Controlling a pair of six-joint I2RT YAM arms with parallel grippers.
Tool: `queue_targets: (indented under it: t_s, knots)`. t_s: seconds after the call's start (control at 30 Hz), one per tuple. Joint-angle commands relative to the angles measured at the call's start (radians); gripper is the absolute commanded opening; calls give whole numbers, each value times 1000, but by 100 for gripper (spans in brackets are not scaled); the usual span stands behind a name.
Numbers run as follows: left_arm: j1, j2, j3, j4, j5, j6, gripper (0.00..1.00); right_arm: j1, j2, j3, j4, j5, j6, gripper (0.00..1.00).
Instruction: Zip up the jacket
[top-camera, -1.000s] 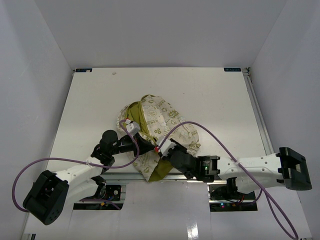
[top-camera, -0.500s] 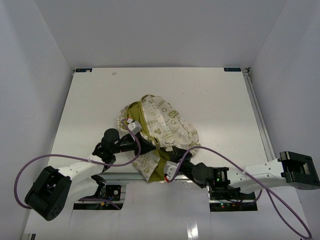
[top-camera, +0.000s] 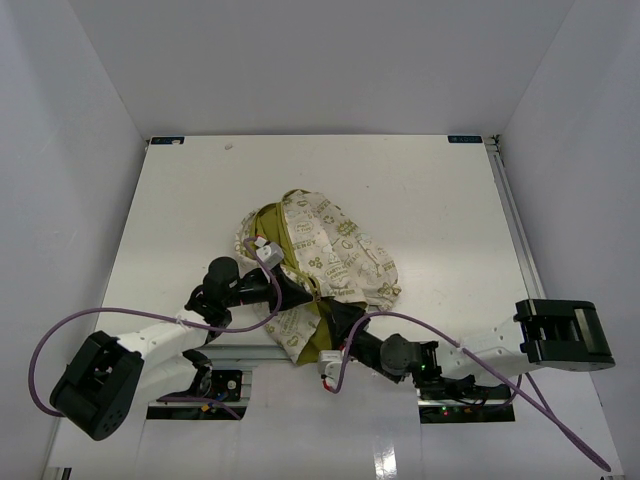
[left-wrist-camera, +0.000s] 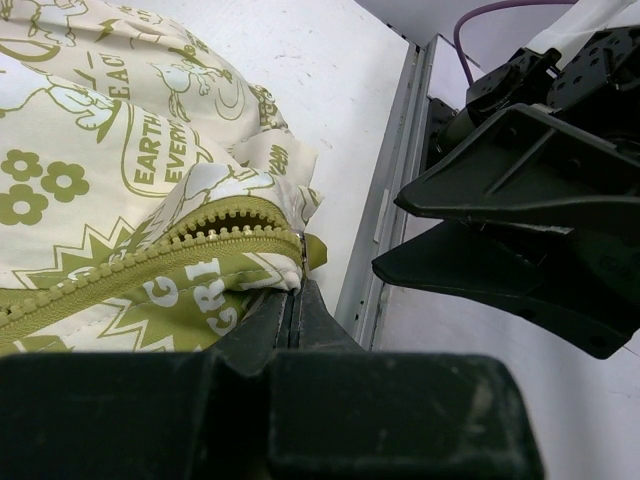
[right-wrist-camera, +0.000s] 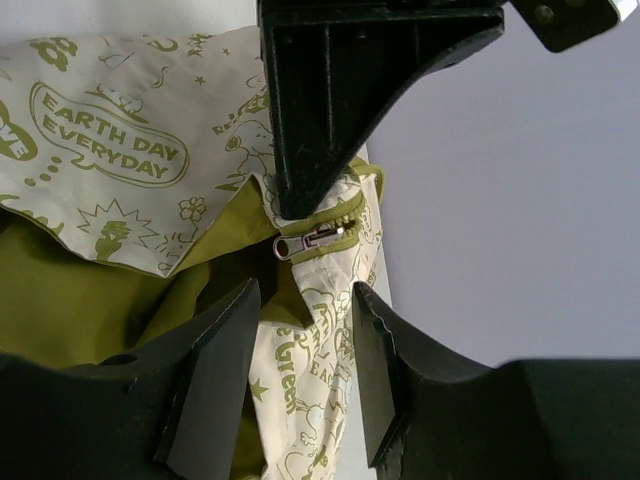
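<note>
Left hand (left-wrist-camera: 297, 300) of yours is pinched tight on the near hem of the small cream-white fabric jacket with olive-green prints (top-camera: 330, 245), at the zipper's end. Your right hand (right-wrist-camera: 305, 300) gapes wide, holding nothing, with the jacket's silver metal zipper pull (right-wrist-camera: 312, 240) just beyond its fingertips. Jacket lies bunched, hem over the flat white worktop's (top-camera: 430, 190) near edge.

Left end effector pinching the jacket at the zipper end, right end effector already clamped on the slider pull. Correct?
No. The right end effector is open, not clamped; the right wrist view shows the slider pull free ahead of its spread jaws. The left end effector does pinch the jacket at the zipper end.
</note>
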Motion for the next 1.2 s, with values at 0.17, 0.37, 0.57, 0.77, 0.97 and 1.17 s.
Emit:
queue_targets:
  t_s: [0.17, 0.37, 0.57, 0.77, 0.97, 1.17]
  knots:
    - [-2, -9, 18, 25, 29, -5, 0, -13, 82, 30, 215, -28, -76, 50]
    - [-2, -28, 11, 22, 28, -5, 0, -31, 144, 58, 242, -46, -83, 51]
    - [-2, -27, 10, 28, 32, -8, 0, -38, 200, 65, 283, -47, -81, 52]
    - [-2, -32, 7, 28, 35, -9, 0, -60, 256, 74, 366, -44, -104, 52]
    - [-2, -37, 3, 31, 38, -11, 0, -70, 313, 90, 417, -28, -115, 52]
    - [-2, -43, 2, 34, 40, -11, 0, -76, 329, 84, 476, -14, -133, 51]
